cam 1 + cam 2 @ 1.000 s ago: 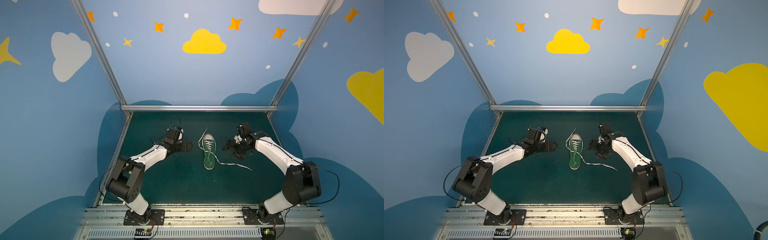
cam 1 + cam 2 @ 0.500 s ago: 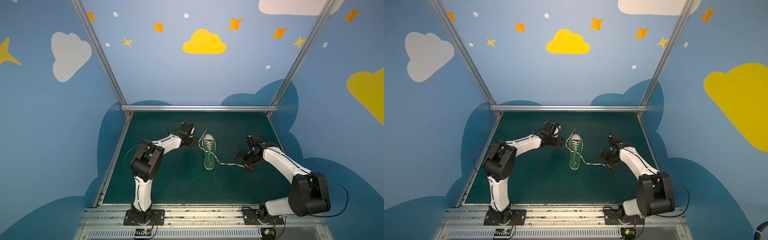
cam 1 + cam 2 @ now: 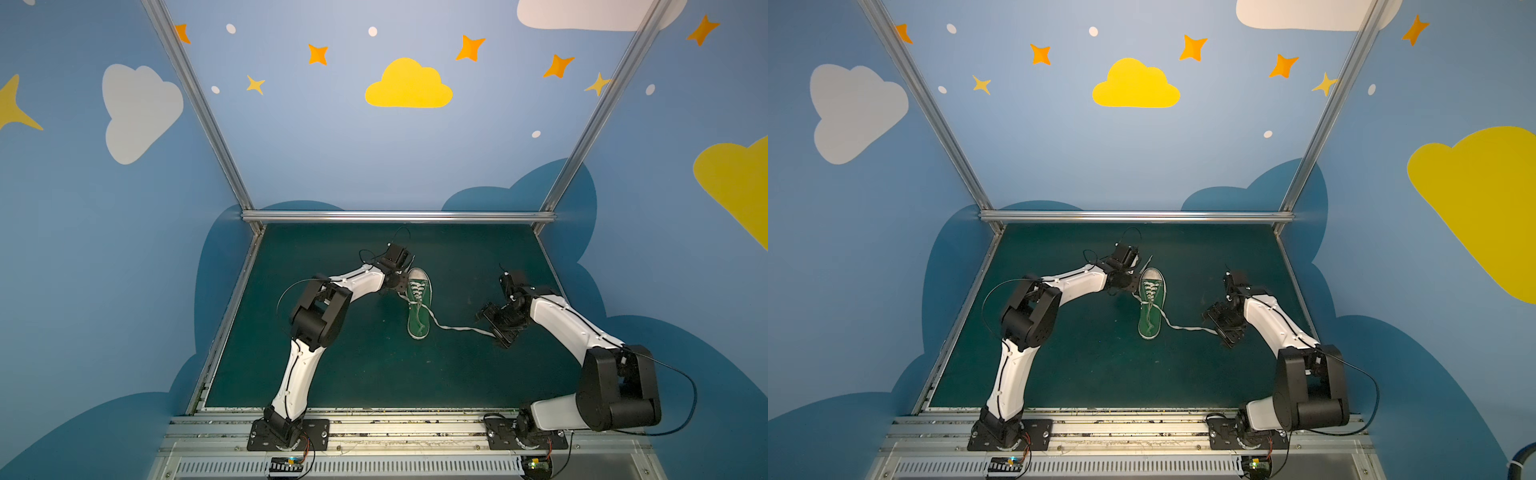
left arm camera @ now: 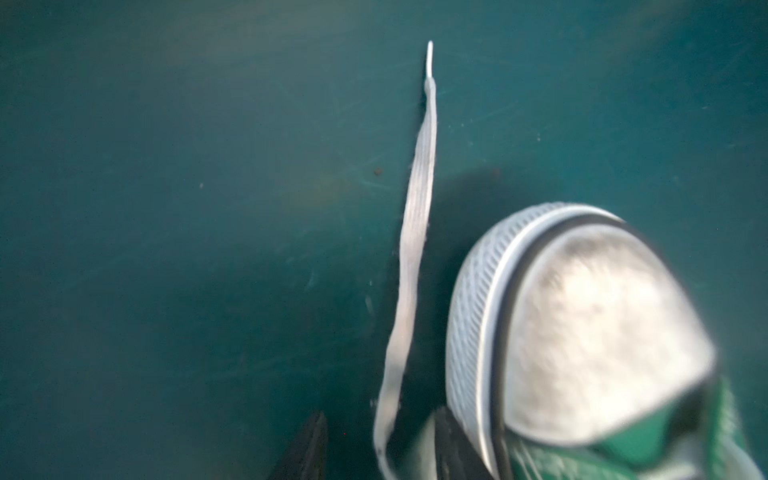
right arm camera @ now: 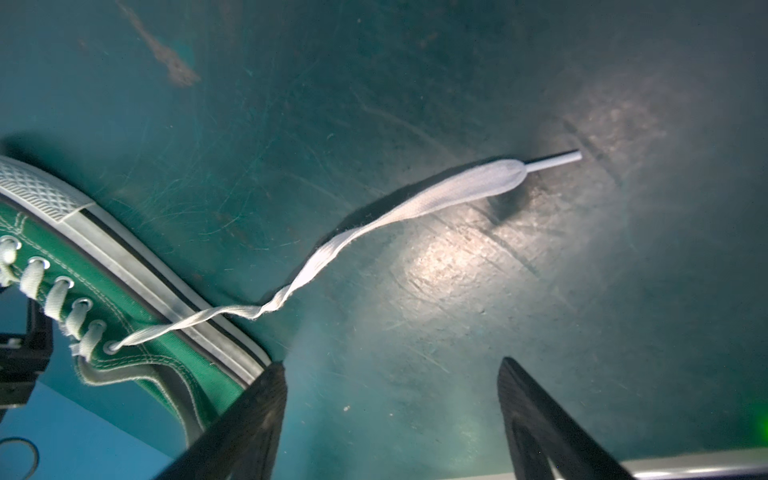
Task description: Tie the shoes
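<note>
The shoe [image 3: 419, 307] lies between the left gripper [image 3: 402, 287] and right gripper [image 3: 494, 328].

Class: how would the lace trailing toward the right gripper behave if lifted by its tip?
Probably floppy: the lace twists and curves limply on the mat. Likely light, being thin and flat. Its narrow tip might slip.

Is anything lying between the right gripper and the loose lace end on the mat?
Nothing visible: in the right wrist view only bare green mat separates the open right gripper from the lace end.
</note>
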Available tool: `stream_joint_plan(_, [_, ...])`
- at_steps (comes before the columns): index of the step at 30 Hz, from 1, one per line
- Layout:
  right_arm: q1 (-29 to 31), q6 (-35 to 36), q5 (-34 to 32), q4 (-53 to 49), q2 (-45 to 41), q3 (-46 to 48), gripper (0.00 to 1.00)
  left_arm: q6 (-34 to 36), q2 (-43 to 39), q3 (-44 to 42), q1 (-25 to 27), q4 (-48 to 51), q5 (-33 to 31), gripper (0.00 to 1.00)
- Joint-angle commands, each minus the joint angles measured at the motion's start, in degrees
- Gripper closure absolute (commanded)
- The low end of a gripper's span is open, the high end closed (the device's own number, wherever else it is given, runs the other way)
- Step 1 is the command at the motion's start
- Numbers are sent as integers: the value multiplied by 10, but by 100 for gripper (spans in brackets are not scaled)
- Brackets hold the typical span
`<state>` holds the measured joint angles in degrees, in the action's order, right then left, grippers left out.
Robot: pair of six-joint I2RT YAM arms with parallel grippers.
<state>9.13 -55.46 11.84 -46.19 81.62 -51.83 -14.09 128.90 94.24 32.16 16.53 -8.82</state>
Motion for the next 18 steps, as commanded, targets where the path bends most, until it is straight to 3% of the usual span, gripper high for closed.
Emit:
stream_joint_plan(1, [-4, 1, -8, -9, 5, 15, 20, 13, 15, 15, 7, 21, -30, 60])
stream_joint_plan(7, [-5, -2, -6, 3, 19, 20, 21, 19, 30, 37, 16, 46, -76, 70])
stream_joint_plan(13, [-4, -6, -13, 9, 38, 14, 23, 18, 24, 28, 16, 46, -66, 85])
stream_joint_plan(18, [-3, -23, -18, 14, 55, 9, 25, 6, 5, 12, 16, 36, -65, 91])
